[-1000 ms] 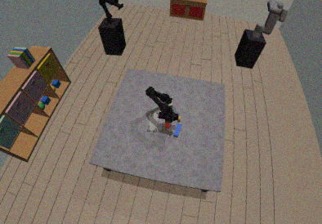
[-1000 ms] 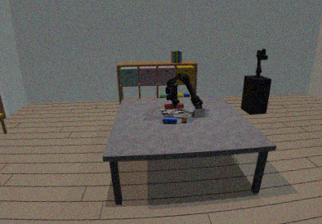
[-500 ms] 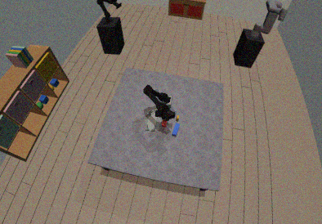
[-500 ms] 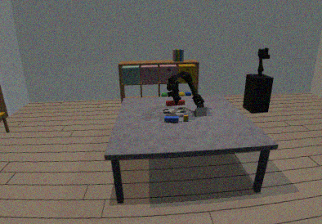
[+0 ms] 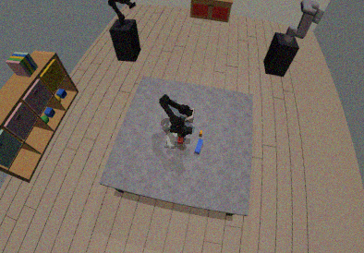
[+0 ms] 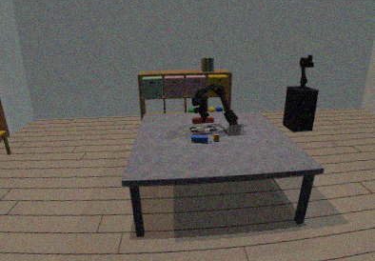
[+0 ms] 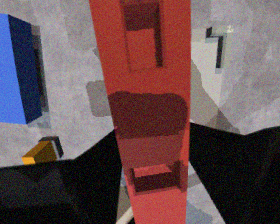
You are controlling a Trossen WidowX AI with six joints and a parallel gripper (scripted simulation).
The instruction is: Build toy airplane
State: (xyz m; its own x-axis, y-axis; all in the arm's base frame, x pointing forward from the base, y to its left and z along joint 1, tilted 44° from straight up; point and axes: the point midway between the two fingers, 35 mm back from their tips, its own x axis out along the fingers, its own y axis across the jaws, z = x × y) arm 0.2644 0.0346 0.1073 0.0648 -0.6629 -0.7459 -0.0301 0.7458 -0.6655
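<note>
My gripper (image 5: 180, 136) (image 6: 204, 116) (image 7: 147, 127) is shut on the red fuselage (image 5: 180, 140) (image 6: 201, 120) (image 7: 151, 75). It holds the fuselage a little above the pale grey jig (image 5: 170, 141) (image 6: 205, 129) (image 7: 207, 55). Two rectangular sockets show on the fuselage's top in the wrist view. The blue wing (image 5: 199, 146) (image 6: 200, 139) (image 7: 11, 70) lies on the table beside the jig. The small orange tail fin (image 5: 200, 132) (image 6: 216, 138) (image 7: 38, 152) lies close to the wing. The cradle is in view below the fuselage.
The grey table (image 5: 222, 118) (image 6: 162, 160) stands on a wood floor. A shelf (image 5: 32, 109) (image 6: 183, 86) with coloured boxes, two dark pedestals (image 5: 125, 40) (image 5: 281, 54) bearing other arms, and a red-doored cabinet (image 5: 212, 5) stand well away.
</note>
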